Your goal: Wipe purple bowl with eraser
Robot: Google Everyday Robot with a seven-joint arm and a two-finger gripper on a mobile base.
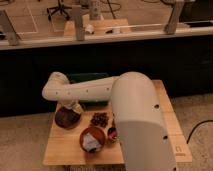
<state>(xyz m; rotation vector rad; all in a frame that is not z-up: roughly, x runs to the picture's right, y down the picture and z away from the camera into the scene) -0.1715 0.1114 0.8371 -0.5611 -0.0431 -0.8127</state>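
The purple bowl (pixel 66 118) is dark maroon, round and shallow, on the left part of the wooden table (pixel 65 150). My white arm (pixel 85 90) reaches across from the right, bends at its far left end and points down. The gripper (pixel 74 106) hangs over the bowl's upper right rim, touching or just above it. Something pale shows at the gripper's tip, but I cannot tell whether it is the eraser. The large arm segment hides much of the table's right half.
An orange-red bowl (pixel 93 139) with a white lump stands near the front edge. A dark red cluster (pixel 100 119) lies right of the purple bowl. A small dark red object (pixel 112 133) sits by the arm. A dark green tray (pixel 80 77) lies behind the arm. A dark counter rises behind.
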